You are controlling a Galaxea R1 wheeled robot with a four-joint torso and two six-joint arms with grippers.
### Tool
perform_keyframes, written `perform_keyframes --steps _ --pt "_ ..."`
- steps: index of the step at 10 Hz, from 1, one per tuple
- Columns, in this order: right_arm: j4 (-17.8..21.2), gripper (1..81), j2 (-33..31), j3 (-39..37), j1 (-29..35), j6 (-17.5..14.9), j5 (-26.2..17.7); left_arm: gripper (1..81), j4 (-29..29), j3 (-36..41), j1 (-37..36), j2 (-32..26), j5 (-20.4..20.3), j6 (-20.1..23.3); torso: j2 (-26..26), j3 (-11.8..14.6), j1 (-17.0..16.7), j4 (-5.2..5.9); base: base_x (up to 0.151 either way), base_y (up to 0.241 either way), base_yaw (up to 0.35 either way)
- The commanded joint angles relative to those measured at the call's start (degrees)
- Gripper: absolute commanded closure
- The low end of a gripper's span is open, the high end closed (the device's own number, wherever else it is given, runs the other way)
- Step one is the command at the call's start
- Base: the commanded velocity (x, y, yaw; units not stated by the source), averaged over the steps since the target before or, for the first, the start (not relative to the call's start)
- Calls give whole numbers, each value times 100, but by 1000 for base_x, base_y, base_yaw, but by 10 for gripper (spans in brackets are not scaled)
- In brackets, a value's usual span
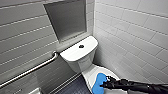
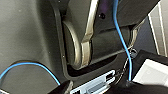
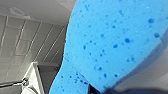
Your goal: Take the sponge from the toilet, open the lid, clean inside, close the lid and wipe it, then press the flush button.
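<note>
Head view: the right gripper [image 1: 105, 83] reaches in from 4 o'clock and is closed on the 3 o'clock edge of the sponge [image 1: 98, 82], which sits at its 9 o'clock, over the lid [image 1: 93, 71] of the toilet [image 1: 83, 62]. Whether the sponge touches the lid or hangs just above it is hard to tell. The lid is down; its near end is cut off by the frame and covered by the sponge and arm. The flush button [image 1: 81, 46] lies at 11 o'clock from the sponge, well apart, on the tank top. Right wrist view: the sponge [image 3: 112, 42] looms close, hiding the fingers; a grab bar [image 3: 15, 83] shows behind it.
</note>
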Motion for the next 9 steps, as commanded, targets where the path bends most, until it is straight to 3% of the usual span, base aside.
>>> perform_keyframes --steps 1,6,9 --pt "-81 811 802 -777 1056 1 -159 10 -41 61 122 -37 451 24 0 0 0 0 0 0 0" --pt "-19 811 2076 -2886 907 10 368 10 -50 61 147 -90 477 6 0 0 0 0 0 0 0" --pt "-19 811 2191 -3071 652 10 430 10 -41 61 156 -63 477 -3 0 0 0 0 0 0 0"
